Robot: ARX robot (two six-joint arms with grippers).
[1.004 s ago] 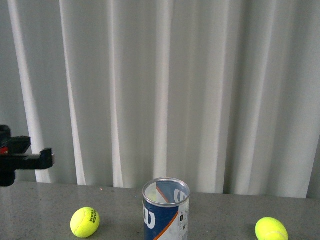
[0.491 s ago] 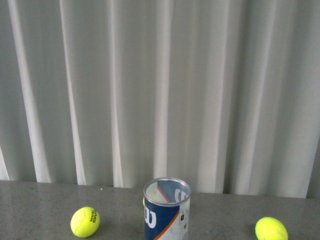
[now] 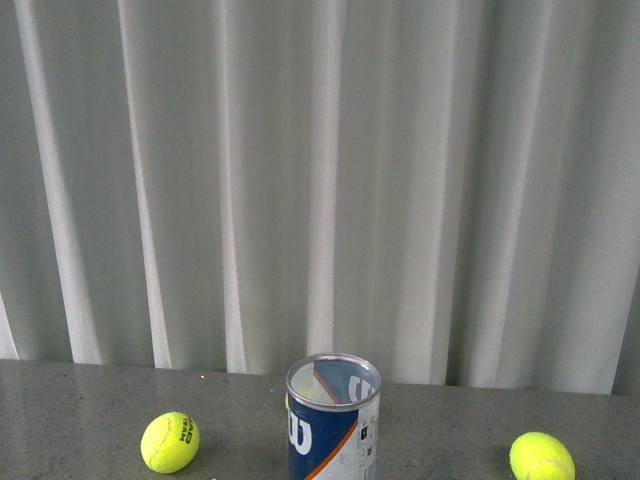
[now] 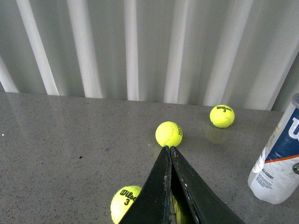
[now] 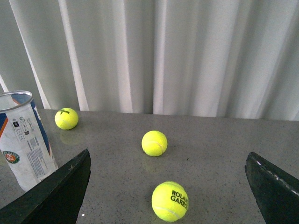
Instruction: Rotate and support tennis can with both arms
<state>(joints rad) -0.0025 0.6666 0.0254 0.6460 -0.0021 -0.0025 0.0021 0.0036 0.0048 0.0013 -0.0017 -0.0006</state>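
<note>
The tennis can (image 3: pixel 333 420) stands upright and open-topped on the grey table, with a navy-and-white label, orange stripe and silver rim. Neither arm shows in the front view. In the left wrist view my left gripper (image 4: pixel 168 148) is shut and empty, its tips just short of a tennis ball (image 4: pixel 168 134); the can (image 4: pixel 280 158) stands off to one side, untouched. In the right wrist view my right gripper (image 5: pixel 168 154) is wide open and empty; the can (image 5: pixel 23 140) stands just beyond one finger (image 5: pixel 56 191), apart from it.
Yellow-green balls lie on the table either side of the can (image 3: pixel 170 442) (image 3: pixel 542 458). More balls show in the left wrist view (image 4: pixel 222 116) (image 4: pixel 125 204) and in the right wrist view (image 5: pixel 154 143) (image 5: pixel 170 201) (image 5: pixel 66 118). A white curtain (image 3: pixel 320 180) hangs behind the table.
A black arm part at the front view's left edge one second ago has left that view. The can and balls have not moved.
</note>
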